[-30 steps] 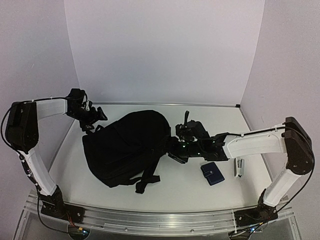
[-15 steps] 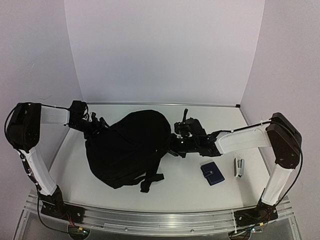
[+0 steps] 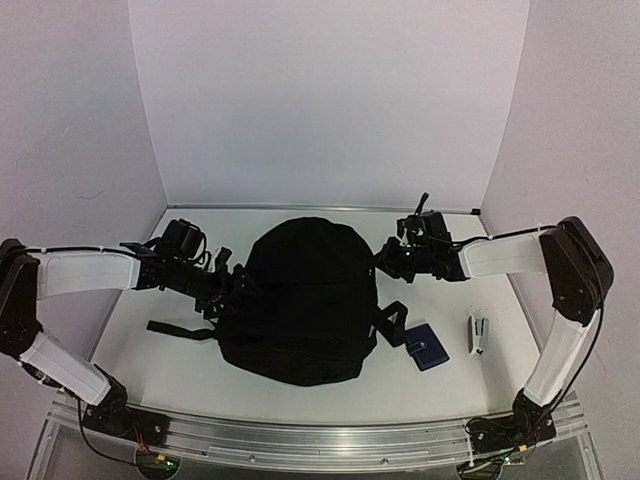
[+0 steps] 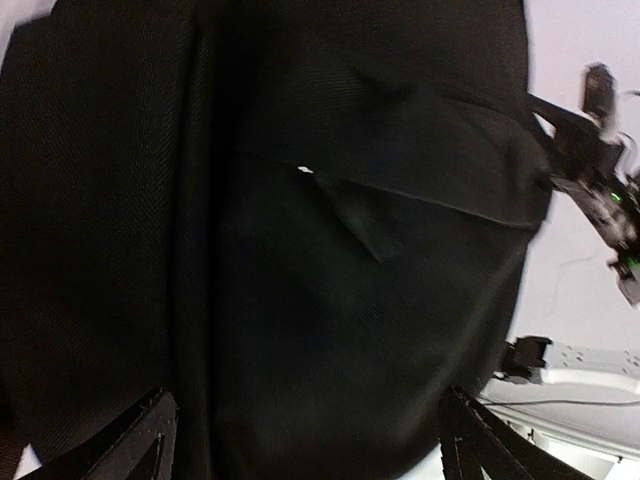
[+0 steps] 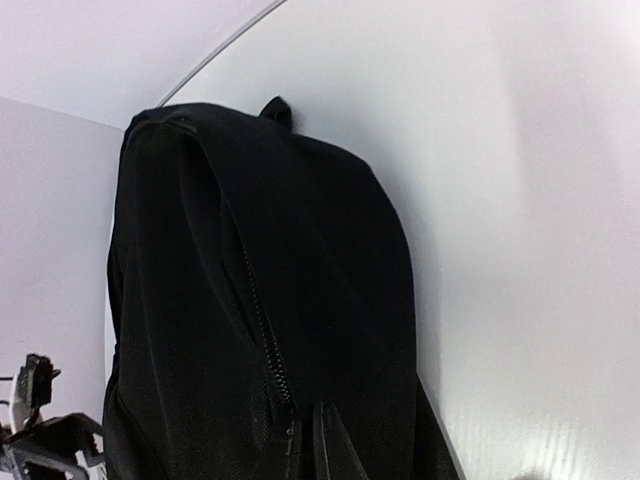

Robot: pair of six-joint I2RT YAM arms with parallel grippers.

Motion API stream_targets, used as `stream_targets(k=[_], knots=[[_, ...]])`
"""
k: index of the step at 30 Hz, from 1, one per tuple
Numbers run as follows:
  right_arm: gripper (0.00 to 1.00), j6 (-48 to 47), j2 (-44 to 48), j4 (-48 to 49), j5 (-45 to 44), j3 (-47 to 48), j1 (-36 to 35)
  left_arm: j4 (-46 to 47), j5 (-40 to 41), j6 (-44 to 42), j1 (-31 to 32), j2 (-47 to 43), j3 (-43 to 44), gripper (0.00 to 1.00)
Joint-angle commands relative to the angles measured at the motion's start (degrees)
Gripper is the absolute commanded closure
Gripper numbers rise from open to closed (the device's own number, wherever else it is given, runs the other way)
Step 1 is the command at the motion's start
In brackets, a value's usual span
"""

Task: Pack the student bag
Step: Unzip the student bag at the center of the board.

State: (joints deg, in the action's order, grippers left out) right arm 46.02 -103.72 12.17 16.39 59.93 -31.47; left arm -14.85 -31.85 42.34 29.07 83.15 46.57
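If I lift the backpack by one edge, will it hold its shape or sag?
The backpack will probably sag: its soft fabric lies slumped and creased on the table. Loose straps would likely dangle and may snag. It looks fairly flat, so probably light for its size.

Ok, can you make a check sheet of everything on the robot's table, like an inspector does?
Surface: white table, no marks seen.
Job's things: black backpack lying flat in the middle.
Clutter: dark-blue wallet and small grey stapler, both right of the backpack.
Grippers: left tool open at the backpack's left side; right tool looks closed on the backpack's edge by the zipper.
Cables: thin wire by the left arm's base.
Surroundings: plain pale walls; metal rail along the near edge.
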Motion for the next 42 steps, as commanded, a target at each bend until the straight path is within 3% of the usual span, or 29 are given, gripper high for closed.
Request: stream_targets(k=[1,6,8,11,16,19,29,36,42], knots=[[0.89,-5.5,0.5,-2.4,0.7,3.6,1.8,2.2,-1.4,4.0,0.9,-7.2,-0.9,0.09],[0.66,-9.9,5.4,-12.8,-6.5,7.8,2.1,-6.2,5.9,-0.1,0.1,-11.3,2.2,0.05],[0.53,-11.1,9.0,-17.2,-10.4,8.9,2.1,-7.3,5.4,-1.0,-1.1,-10.8,3.4,0.04],[0.43,-11.8,14.9,-21.6,-13.0,10.2,2.1,-6.4,4.1,-1.3,-3.6,-8.4,4.5,0.04],[0.5,-9.7,20.4,-23.7,-6.5,11.2,0.1,-1.7,2.8,-1.1,-5.2,-3.3,5.9,0.03],[0.55,-8.3,19.2,-23.9,-4.6,12.9,-5.1,-1.4,1.3,-2.6,-5.2,1.6,9.3,0.03],[0.62,-7.1,1.8,-24.5,-4.8,27.6,-22.0,-7.5,8.1,-10.2,-5.2,14.6,19.8,0.04],[0.63,-7.6,-8.7,-26.4,-5.4,35.5,-25.3,-6.7,7.9,-11.3,-5.1,19.0,21.6,0.14],[0.64,-7.1,-15.3,-28.5,-6.8,39.3,-26.2,-4.8,4.9,-12.9,-5.1,22.7,22.8,0.15]])
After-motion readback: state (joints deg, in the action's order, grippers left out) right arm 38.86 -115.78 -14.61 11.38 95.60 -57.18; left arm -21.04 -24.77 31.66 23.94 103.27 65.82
